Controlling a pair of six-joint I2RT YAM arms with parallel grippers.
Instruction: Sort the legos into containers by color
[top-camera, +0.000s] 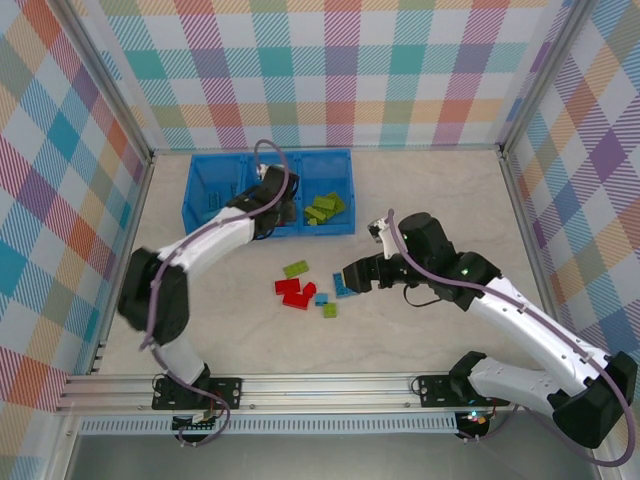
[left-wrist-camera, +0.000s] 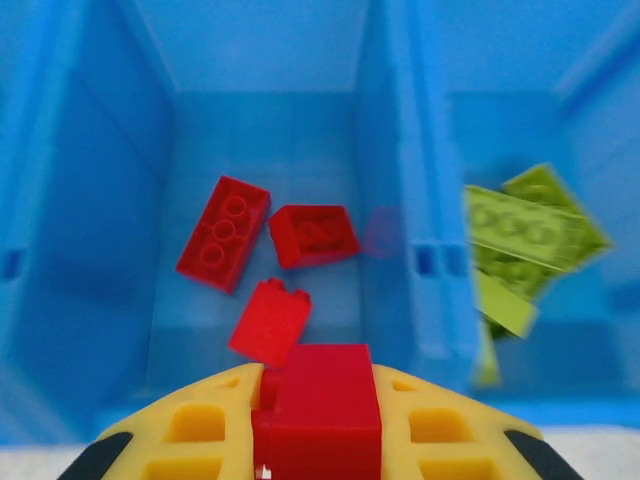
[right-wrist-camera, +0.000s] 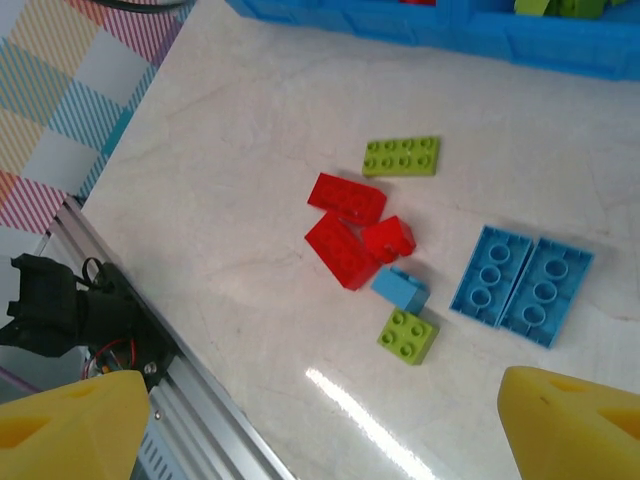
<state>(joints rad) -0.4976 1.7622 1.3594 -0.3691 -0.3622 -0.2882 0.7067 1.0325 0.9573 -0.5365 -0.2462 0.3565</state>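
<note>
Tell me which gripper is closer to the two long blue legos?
Right. The right gripper hovers by the long blue legos; the left gripper is at the tray.

Legos (right-wrist-camera: 345, 250) are red, lime, blue; containers (top-camera: 205, 195) blue; walls (top-camera: 340, 70) plaid.

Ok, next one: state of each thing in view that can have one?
left pincer: shut on a red lego, over the middle compartment.
right pincer: open, empty, above the loose legos.
blue tray: upright, open-topped.
red legos in the tray: three, lying loose in the middle compartment.
green legos in the tray: piled in the right compartment.
loose legos: red, green and light blue, unsorted on the table.
</note>
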